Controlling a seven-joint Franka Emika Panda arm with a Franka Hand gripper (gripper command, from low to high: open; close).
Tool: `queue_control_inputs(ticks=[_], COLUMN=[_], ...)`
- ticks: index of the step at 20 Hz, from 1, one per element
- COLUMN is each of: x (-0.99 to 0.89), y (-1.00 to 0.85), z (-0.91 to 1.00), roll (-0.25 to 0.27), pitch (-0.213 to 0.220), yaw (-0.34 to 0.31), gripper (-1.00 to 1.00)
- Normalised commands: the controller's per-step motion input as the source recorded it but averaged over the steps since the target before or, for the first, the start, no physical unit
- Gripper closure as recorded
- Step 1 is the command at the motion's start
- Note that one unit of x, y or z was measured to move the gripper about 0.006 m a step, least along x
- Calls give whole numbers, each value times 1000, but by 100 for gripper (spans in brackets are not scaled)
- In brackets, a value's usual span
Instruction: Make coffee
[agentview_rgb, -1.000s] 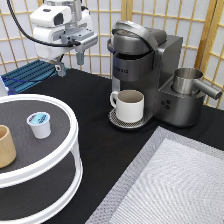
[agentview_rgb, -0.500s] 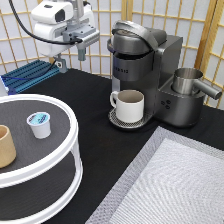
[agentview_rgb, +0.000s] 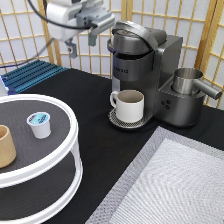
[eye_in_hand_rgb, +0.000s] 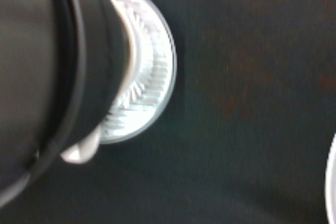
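The coffee pod (agentview_rgb: 39, 124), white with a teal-blue foil top, stands on the upper tier of a round white stand (agentview_rgb: 70, 150). The grey coffee machine (agentview_rgb: 150, 60) has its lid down, and a cream-white mug (agentview_rgb: 130, 105) sits on its drip tray (agentview_rgb: 116, 120). My gripper (agentview_rgb: 82, 42) hangs high at the exterior view's top, just left of the machine's lid, open and empty, far from the pod. The wrist view shows the silver drip tray (eye_in_hand_rgb: 146, 75) beside the dark machine body (eye_in_hand_rgb: 45, 75).
A tan wooden cup (agentview_rgb: 5, 146) stands on the stand at the exterior view's left edge. A steel jug (agentview_rgb: 188, 82) sits on the machine's right side. A blue rack (agentview_rgb: 30, 75) lies at the back left. A grey mat (agentview_rgb: 170, 185) covers the bottom right.
My gripper has risen and moved to the exterior view's right, toward the coffee machine's lid. The pod, mug and cup have not moved.
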Motion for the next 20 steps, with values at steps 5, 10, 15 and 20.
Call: queue_control_inputs(ticks=[5, 10, 15, 20], x=[825, 630, 284, 245], y=[-172, -311, 61, 333], z=[371, 5, 57, 193], roll=[75, 185, 120, 27], pitch=[0, 56, 116, 57], yaw=[-76, -55, -9, -2], gripper=[-100, -100, -100, -100])
